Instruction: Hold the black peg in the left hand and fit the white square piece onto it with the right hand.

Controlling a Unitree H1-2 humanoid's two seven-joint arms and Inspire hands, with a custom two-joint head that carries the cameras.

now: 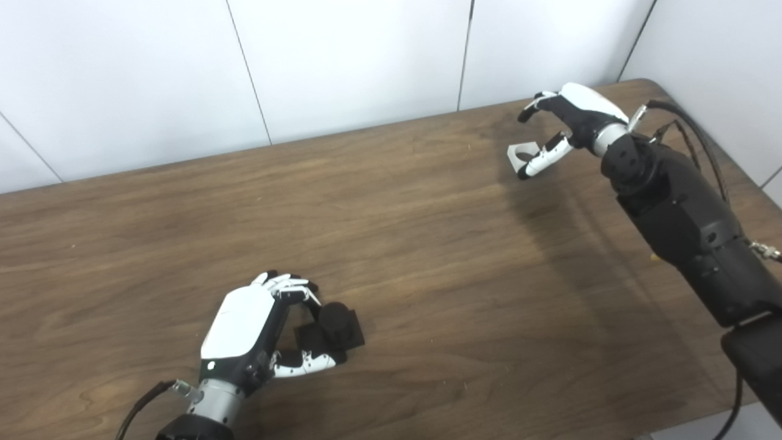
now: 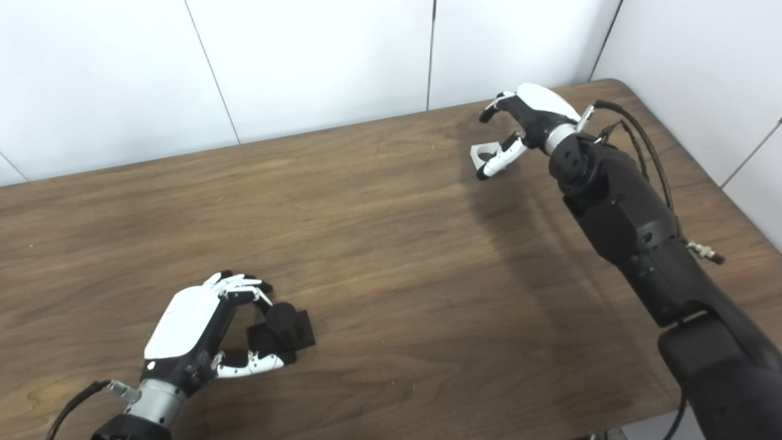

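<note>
You have the wooden table with both arms reaching over it. Your right hand is at the far right end, fingers curled over and thumb beneath, bracketing the white square piece; I can't tell whether they actually grip it (the piece seems to sit on the table). Your left hand is at the near left, fingers and thumb closing around the black peg, which stands on the table.
</note>
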